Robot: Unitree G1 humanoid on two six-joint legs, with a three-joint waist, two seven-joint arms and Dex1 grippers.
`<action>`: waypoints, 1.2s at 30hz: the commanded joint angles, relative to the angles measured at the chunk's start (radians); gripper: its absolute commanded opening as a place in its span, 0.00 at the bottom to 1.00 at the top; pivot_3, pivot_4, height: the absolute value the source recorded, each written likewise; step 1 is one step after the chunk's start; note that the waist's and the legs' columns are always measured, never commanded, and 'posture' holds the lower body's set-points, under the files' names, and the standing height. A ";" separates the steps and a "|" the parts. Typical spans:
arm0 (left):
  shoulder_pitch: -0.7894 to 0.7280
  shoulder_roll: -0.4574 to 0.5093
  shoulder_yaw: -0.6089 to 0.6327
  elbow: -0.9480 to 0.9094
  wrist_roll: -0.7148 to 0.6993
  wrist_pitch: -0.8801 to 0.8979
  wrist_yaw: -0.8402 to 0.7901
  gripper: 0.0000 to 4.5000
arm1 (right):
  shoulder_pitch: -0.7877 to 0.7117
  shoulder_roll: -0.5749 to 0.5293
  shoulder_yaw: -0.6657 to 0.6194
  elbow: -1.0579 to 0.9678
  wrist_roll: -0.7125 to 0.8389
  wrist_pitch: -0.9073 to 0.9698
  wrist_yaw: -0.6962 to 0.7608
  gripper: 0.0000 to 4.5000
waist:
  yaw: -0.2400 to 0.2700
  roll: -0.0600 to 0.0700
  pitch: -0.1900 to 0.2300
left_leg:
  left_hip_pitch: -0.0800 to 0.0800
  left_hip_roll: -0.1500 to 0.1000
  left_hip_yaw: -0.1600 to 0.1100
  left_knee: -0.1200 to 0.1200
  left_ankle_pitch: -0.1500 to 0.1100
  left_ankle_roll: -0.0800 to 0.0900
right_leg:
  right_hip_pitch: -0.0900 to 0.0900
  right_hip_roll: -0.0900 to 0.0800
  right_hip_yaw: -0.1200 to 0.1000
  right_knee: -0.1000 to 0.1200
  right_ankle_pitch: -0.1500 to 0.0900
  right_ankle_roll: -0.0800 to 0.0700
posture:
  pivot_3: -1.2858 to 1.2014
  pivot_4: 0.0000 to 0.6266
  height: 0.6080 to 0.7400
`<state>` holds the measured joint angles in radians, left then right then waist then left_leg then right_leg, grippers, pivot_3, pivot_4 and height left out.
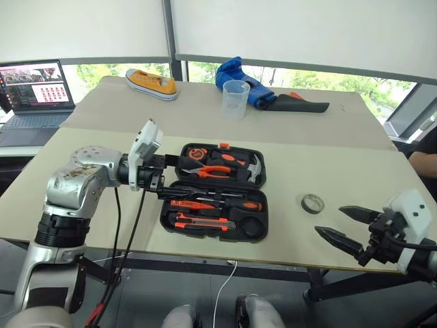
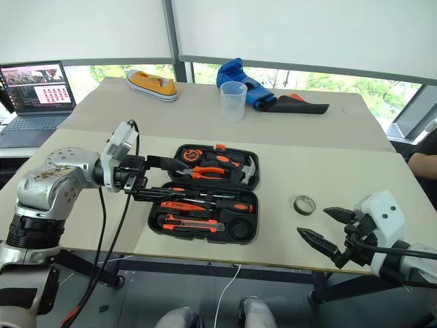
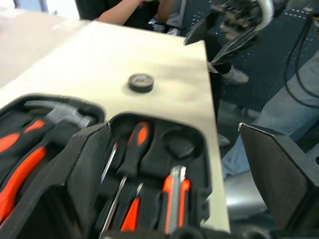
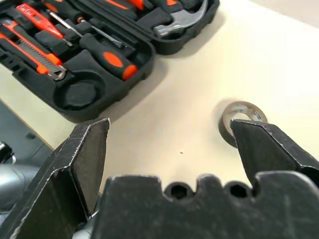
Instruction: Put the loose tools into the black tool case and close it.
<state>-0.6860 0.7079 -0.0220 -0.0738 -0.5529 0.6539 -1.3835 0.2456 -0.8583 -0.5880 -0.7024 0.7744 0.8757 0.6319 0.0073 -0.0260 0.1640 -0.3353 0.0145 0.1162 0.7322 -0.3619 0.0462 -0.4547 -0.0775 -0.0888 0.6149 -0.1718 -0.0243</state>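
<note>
The roll of black tape (image 1: 313, 203) lies flat on the surface (image 1: 341, 171), alone, to the right of the open black tool case (image 1: 215, 191) and well apart from it. It is a ring, so it has no long axis; it can be taken from any side. In the case the round pocket (image 4: 79, 93) at the near right corner looks empty, and I judge that the tape belongs there.

The right tool (image 1: 349, 225) is clearly the nearer one. It hangs at the near right edge of the surface, fingers wide apart and holding nothing, and the tape lies just ahead of it and a little to its left.

The left tool (image 2: 158, 179) is also wide open and empty, over the left side of the case, pointing across it, so the whole case lies between it and the tape.
</note>
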 commanded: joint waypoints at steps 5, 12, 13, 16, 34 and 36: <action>0.020 0.016 -0.062 -0.032 0.044 -0.101 -0.024 1.00 | -0.237 -0.085 0.315 0.217 -0.213 -0.097 0.018 1.00 | -0.005 0.001 0.000 | 0.001 0.000 0.002 0.000 0.001 -0.001 | -0.002 0.001 0.008 0.002 0.000 -0.001 | 0.52 0.24 0.88; 0.038 0.041 -0.097 -0.031 0.089 -0.177 -0.043 1.00 | -0.473 -0.051 0.600 0.512 -0.401 -0.174 0.082 0.94 | -0.002 0.001 0.000 | 0.000 -0.001 0.001 -0.001 0.001 0.000 | -0.005 0.001 0.004 -0.002 0.004 -0.010 | 0.52 0.24 0.88; 0.036 0.043 -0.097 -0.032 0.088 -0.175 -0.040 1.00 | -0.484 -0.043 0.616 0.535 -0.416 -0.187 0.090 0.91 | 0.002 0.001 0.000 | 0.000 -0.001 0.001 -0.001 0.001 0.000 | -0.005 0.001 0.003 -0.002 0.004 -0.010 | 0.52 0.24 0.88; 0.036 0.045 -0.095 -0.035 0.088 -0.174 -0.032 1.00 | -0.524 -0.014 0.648 0.595 -0.452 -0.221 0.100 0.70 | 0.003 0.001 0.000 | -0.001 -0.001 0.000 -0.001 0.001 0.000 | -0.005 0.000 -0.004 -0.003 0.004 -0.010 | 0.52 0.24 0.88; 0.095 0.133 -0.126 -0.036 0.134 -0.224 -0.095 1.00 | -0.682 0.059 0.735 0.156 -0.173 -0.033 0.298 0.01 | -0.009 0.003 0.001 | -0.001 0.001 -0.002 -0.001 0.001 -0.002 | -0.005 0.001 -0.006 -0.002 0.003 -0.011 | 0.52 0.24 0.88; 0.096 0.132 -0.124 -0.039 0.132 -0.220 -0.094 1.00 | -0.685 0.068 0.780 0.171 -0.215 -0.034 0.273 0.01 | -0.004 0.002 0.001 | -0.001 0.001 -0.003 -0.001 0.001 -0.002 | -0.004 0.001 -0.007 -0.002 0.003 -0.011 | 0.52 0.24 0.88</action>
<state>-0.5871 0.8279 -0.1554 -0.1004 -0.4202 0.4514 -1.4725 -0.4334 -0.7872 0.1758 -0.5336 0.5979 0.8362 0.9209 0.0030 -0.0236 0.1646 -0.3367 0.0142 0.1135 0.7310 -0.3608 0.0445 -0.4590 -0.0779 -0.0959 0.6130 -0.1687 -0.0353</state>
